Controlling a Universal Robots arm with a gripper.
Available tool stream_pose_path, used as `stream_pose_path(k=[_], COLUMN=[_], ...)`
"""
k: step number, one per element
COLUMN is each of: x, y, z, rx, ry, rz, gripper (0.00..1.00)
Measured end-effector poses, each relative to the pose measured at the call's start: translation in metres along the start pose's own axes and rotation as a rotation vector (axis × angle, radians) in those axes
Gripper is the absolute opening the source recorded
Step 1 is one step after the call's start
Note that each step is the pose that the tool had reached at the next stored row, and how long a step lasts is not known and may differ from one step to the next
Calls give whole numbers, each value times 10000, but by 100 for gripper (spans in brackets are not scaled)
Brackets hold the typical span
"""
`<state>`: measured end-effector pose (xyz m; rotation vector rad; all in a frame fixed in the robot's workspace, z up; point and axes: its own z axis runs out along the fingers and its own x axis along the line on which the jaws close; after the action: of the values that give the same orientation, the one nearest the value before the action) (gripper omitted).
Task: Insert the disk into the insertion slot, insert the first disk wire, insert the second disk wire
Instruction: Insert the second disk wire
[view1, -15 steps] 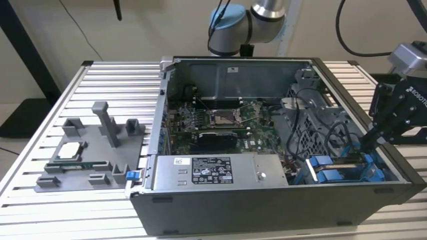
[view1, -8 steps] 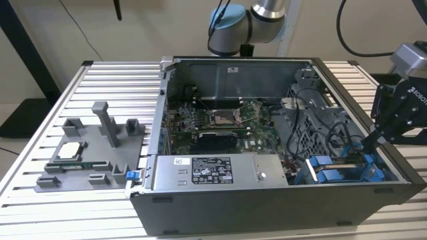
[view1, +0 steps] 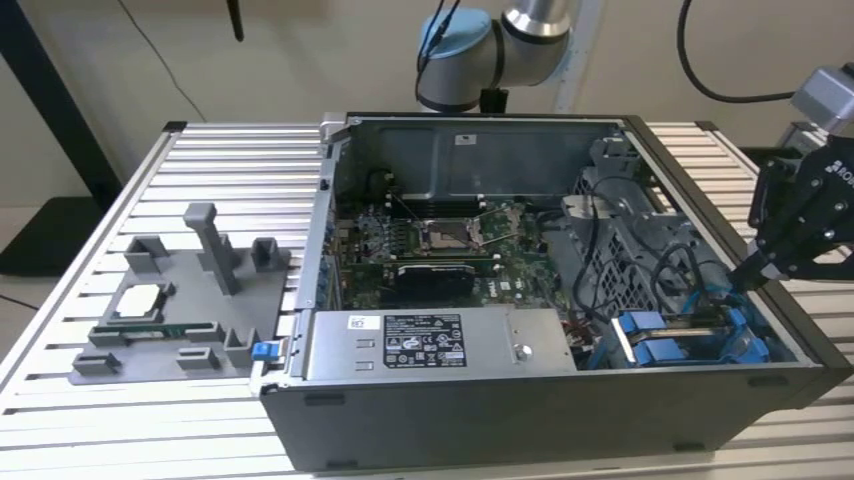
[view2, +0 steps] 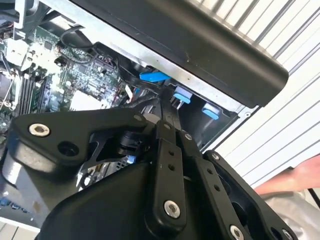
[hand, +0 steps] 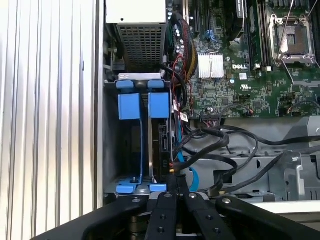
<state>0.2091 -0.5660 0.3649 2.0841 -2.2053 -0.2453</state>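
Looks partway done, with the disk (hand: 163, 142) already seated on edge in the insertion slot (hand: 150, 186) and the gripper (hand: 177, 179), pinched narrow, poised at its connector end among black cables (hand: 220, 145); cannot confirm either disk wire plugged.

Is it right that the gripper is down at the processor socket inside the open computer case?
No. The gripper is inside the open computer case, but at the blue-tabbed drive cage, not the processor socket, as the exterior view shows.
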Motion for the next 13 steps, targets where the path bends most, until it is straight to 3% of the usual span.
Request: stream_pose_path(k=[1, 2, 13], x=[4, 6, -1], y=[0, 0, -68], z=[-3, -4, -15], rx=[0, 0, -8], ry=[-2, -3, 30], rz=[-1, -1, -204], gripper=[0, 100, 100])
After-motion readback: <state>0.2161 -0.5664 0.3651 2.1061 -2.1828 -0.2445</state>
